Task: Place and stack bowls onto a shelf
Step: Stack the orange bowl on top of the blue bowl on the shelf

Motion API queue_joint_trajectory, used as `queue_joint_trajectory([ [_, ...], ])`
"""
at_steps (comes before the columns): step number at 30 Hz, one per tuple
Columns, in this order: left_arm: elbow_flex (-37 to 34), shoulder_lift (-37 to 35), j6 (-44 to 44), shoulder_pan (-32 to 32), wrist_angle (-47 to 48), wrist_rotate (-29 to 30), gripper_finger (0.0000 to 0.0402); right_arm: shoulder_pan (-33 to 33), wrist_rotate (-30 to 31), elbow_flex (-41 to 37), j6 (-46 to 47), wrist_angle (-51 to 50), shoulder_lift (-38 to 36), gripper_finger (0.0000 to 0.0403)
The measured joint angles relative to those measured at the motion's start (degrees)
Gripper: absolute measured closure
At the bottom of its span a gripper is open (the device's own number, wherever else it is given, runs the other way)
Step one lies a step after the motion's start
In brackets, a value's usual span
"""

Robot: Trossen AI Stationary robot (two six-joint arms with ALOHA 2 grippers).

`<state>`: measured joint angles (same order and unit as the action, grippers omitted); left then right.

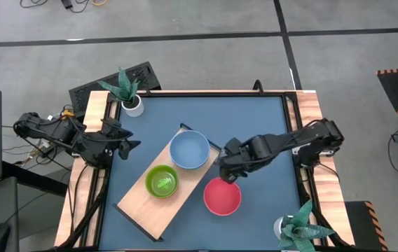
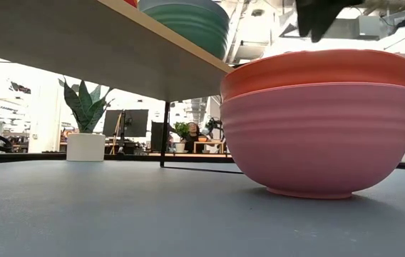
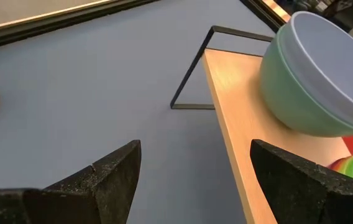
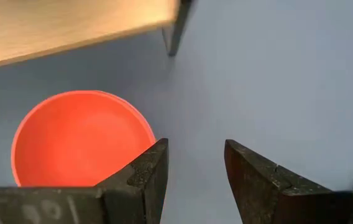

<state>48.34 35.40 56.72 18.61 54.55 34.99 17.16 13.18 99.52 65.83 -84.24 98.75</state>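
Observation:
A red bowl [image 1: 222, 197] nested in a pink bowl [image 2: 320, 135] stands on its base on the blue tabletop, beside the shelf's right long edge. The light-wood shelf [image 1: 158, 203] lies diagonally across the table. On it rest a blue bowl [image 1: 189, 150] inside a teal bowl [image 3: 288, 99], and a lime bowl [image 1: 161, 181]. My right gripper [image 4: 195, 168] hovers open above the red bowl's far rim [image 4: 133, 118]; the low view shows it clear of the rim. My left gripper [image 3: 195, 180] waits open near the table's left edge, pointing at the shelf's far end.
A white pot with a spiky plant [image 1: 132, 103] stands at the far left corner, and another [image 1: 291, 227] at the near right corner. The shelf's dark end bracket [image 3: 192, 74] stands on the tabletop. Bare blue tabletop [image 1: 255, 119] lies on the far right.

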Motion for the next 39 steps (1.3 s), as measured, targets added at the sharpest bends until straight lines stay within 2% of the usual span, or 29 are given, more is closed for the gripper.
queue_joint_trajectory([
  [3, 0.0, 0.08, -0.08, 0.0, -0.02, 0.19, 0.0115, 1.02, -0.94, -6.01, 3.25, 5.16, -3.4, 0.022],
  [8, 0.0, 0.06, -0.01, 0.0, -0.01, 0.11, 0.0115, 2.95, -4.68, -18.79, 7.89, 19.21, -7.15, 0.022],
  [13, 0.0, 0.06, 0.04, 0.0, -0.02, -0.07, 0.0115, 4.41, -7.71, -27.2, 10.82, 28.78, -6.89, 0.022],
  [24, 0.0, 0.11, 0.56, 0.0, 0.0, -0.01, 0.0115, 4.99, -13.45, -28.74, 9.11, 33.97, -0.52, 0.0228],
  [27, 0.0, 0.11, 0.56, 0.0, 0.0, 0.02, 0.0115, 4.99, -13.46, -28.73, 9.2, 33.58, -0.49, 0.0257],
  [34, 0.0, 0.11, 0.56, 0.0, 0.04, 0.19, 0.0115, 4.9, -13.41, -28.67, 9.69, 31.17, -2.73, 0.0366],
  [39, 0.0, 0.11, 0.54, 0.0, 0.09, 0.42, 0.0115, 4.38, -13.32, -28.67, 10.06, 30.46, -5.38, 0.0376],
])
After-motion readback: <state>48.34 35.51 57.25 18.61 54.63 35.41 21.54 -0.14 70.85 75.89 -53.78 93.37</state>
